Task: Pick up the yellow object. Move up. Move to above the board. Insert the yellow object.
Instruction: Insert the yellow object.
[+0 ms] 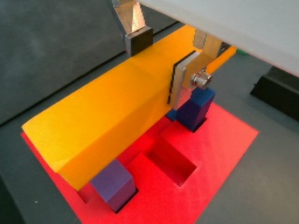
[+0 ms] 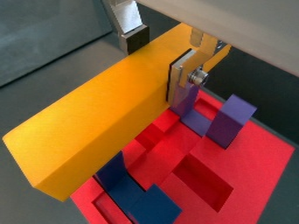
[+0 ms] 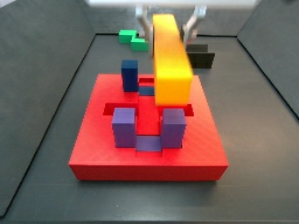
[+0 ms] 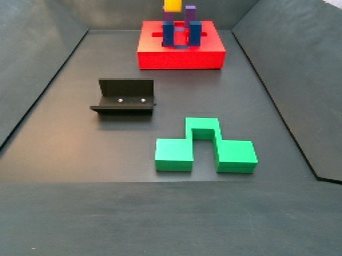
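Right up against the lens, the yellow object [image 2: 100,118] fills both wrist views, a long plain bar with no lettering or label anywhere on it. The gripper [image 2: 158,54] has it clamped near one end: a silver finger [image 2: 184,74] flat against one broad face, the other finger [image 1: 138,37] on the opposite face, jaws closed to the bar's thickness. In a side view the yellow object [image 3: 172,57] hangs in the air, about level, well above the board [image 3: 149,153] and the posts.

Count the posts: two dark-blue, one [image 3: 129,73] at the far side, one [image 2: 131,188] showing in a wrist view, and two purple, [image 3: 122,128] and [image 3: 173,128], standing side by side at the near edge. Recessed slots [image 1: 173,162] open in the red surface between them.

Further out on the dark floor: one green notched block [image 4: 203,148], one black fixture [image 4: 124,97], and the board [image 4: 181,55] well beyond them.
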{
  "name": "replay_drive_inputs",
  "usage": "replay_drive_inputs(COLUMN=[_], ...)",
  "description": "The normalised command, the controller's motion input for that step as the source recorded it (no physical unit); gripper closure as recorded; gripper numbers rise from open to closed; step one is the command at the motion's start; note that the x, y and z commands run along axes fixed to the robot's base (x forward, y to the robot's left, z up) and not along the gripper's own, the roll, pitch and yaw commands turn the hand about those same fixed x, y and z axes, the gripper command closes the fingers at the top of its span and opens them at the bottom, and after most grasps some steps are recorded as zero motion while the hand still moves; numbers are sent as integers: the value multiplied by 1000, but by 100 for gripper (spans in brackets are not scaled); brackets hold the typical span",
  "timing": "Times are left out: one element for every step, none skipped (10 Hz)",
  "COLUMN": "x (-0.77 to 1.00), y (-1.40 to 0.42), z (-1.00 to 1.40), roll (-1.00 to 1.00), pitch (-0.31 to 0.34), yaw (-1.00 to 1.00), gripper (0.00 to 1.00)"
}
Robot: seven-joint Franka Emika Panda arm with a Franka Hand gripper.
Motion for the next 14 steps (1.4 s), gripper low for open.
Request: replay_drive_inputs(x=[0, 0, 0, 0, 31, 0, -29, -180, -291, -331, -371, -409, -166, -23], y=[-97, 0, 154, 277, 160, 0, -46, -83, -111, -89, -86, -69, -11, 0], z=[-551, -434, -214, 137, 117, 0, 0, 0, 0, 0, 0, -11, -34, -97], roll=[179, 107, 27, -179, -166, -47, -4, 0, 0, 3, 0, 0, 0, 0], pitch=[0, 0, 0, 0, 0, 0, 0, -1, -51, -46, -77, -91, -61, -36], yaw=[20, 9, 0, 14, 40, 17, 29, 0, -26, -63, -71, -80, 0, 17], gripper=[100, 100, 100, 100, 100, 100, 100, 100, 100, 100, 100, 100, 100, 100])
